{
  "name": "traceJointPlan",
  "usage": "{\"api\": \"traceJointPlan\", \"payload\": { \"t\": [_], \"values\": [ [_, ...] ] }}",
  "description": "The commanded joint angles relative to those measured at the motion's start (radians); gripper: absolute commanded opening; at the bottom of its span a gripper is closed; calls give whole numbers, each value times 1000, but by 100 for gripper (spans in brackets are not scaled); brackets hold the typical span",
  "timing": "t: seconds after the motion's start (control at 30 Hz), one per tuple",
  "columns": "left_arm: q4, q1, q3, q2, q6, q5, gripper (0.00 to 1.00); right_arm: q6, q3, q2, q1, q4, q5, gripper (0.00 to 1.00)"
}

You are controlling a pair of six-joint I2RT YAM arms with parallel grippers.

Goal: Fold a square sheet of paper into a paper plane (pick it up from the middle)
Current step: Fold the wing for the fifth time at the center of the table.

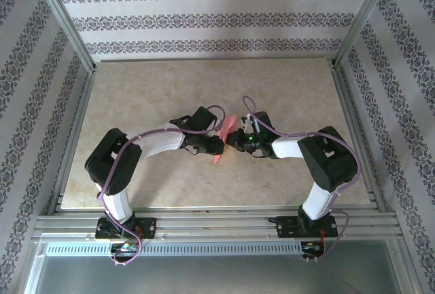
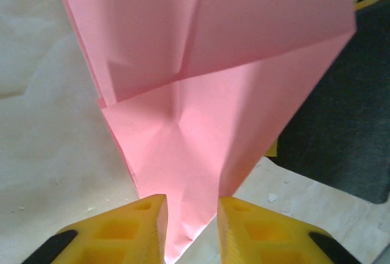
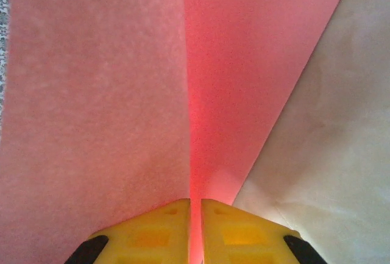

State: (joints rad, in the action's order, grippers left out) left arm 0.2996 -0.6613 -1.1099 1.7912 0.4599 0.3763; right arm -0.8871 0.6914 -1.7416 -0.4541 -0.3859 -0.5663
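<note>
At mid-table, right gripper (image 3: 195,208) clamps the paper plane (image 3: 109,93); left gripper (image 2: 191,208) slightly apart around its tip

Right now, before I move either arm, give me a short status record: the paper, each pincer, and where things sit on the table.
paper: pink paper, folded, with creases and layered flaps
position: between the two arms, near the middle of the table
left pincer: fingers apart, the paper's narrow end between them; cannot tell whether it is gripping
right pincer: fingers nearly together, pinching a crease of the paper
advice: the right side probably carries the paper, so move it gently
</note>
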Motion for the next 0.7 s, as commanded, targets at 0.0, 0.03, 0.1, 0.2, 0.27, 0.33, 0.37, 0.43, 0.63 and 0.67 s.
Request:
{"api": "traceJointPlan", "payload": {
  "t": [0.0, 0.03, 0.1, 0.2, 0.27, 0.33, 0.37, 0.43, 0.63, 0.67],
  "values": [
    [-31, -15, 9, -23, -38, -40, 30, -2, 22, 17, -1, 7, 5, 14],
    [-39, -20, 12, -22, -41, -55, 30, -2, 22, 19, -1, 6, 5, 14],
    [-53, -32, 19, -21, -54, -87, 31, -4, 23, 20, -3, 5, 3, 14],
    [-86, -42, 35, -25, -64, -94, 32, -5, 22, 22, -3, 5, 3, 14],
    [-109, -48, 39, -27, -71, -74, 34, -7, 22, 24, -3, 5, 4, 14],
    [-125, -56, 44, -30, -76, -69, 36, -7, 22, 25, -3, 7, 4, 14],
    [-128, -60, 44, -31, -76, -69, 37, -9, 22, 25, -3, 7, 6, 14],
    [-127, -62, 44, -29, -80, -74, 39, -10, 22, 25, -3, 7, 6, 14],
    [-122, -64, 48, -37, -77, -80, 41, -9, 20, 27, -3, 10, 11, 14],
    [-124, -66, 54, -45, -73, -84, 41, -10, 19, 28, -3, 11, 14, 14]
  ]
}}
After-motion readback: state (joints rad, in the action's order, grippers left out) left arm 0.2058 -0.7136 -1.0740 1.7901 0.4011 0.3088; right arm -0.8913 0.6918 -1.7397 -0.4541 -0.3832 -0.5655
